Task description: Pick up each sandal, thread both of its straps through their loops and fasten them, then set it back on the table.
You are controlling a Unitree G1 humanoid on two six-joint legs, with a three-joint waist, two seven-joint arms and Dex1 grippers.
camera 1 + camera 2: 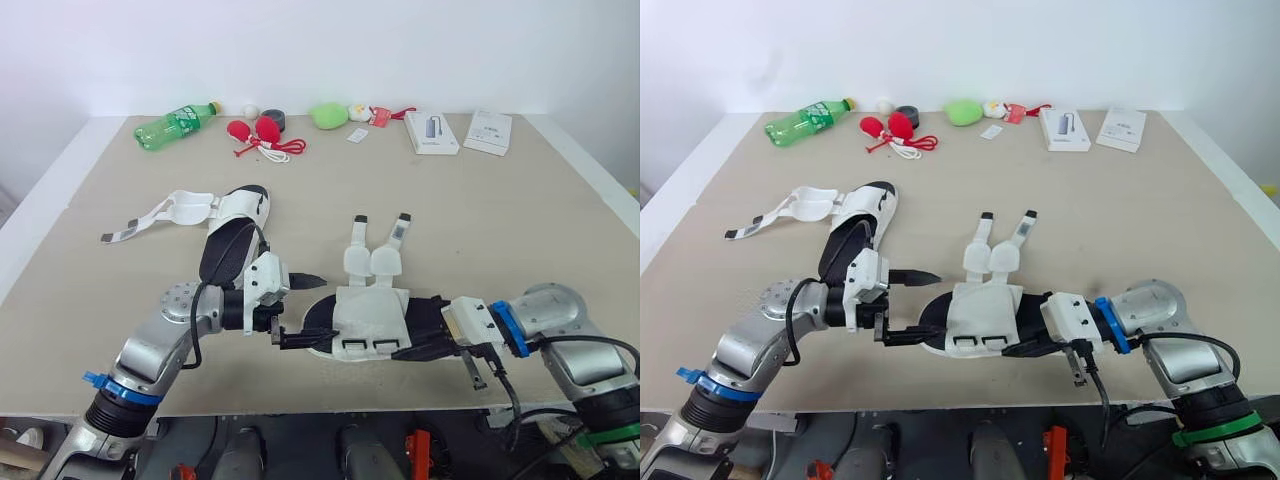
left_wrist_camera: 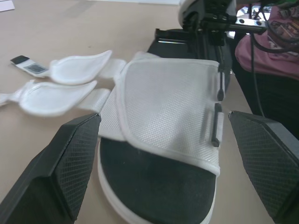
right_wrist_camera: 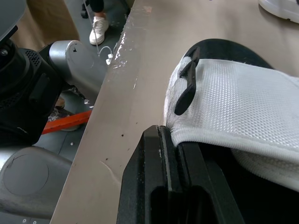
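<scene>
Right end effector grips sandal; its heel end hidden.

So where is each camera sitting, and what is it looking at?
Left eye and right eye views: on the head, looking forward and down at the table; both arms show, left gripper and right gripper at the ends of the near sandal.
Left wrist view: on the left wrist, looking along its open fingers at the sandal's white upper; the right gripper faces it.
Right wrist view: on the right wrist, looking past the right gripper along the sandal's side and the table edge.
Shared: every view shows that sandal.
</scene>
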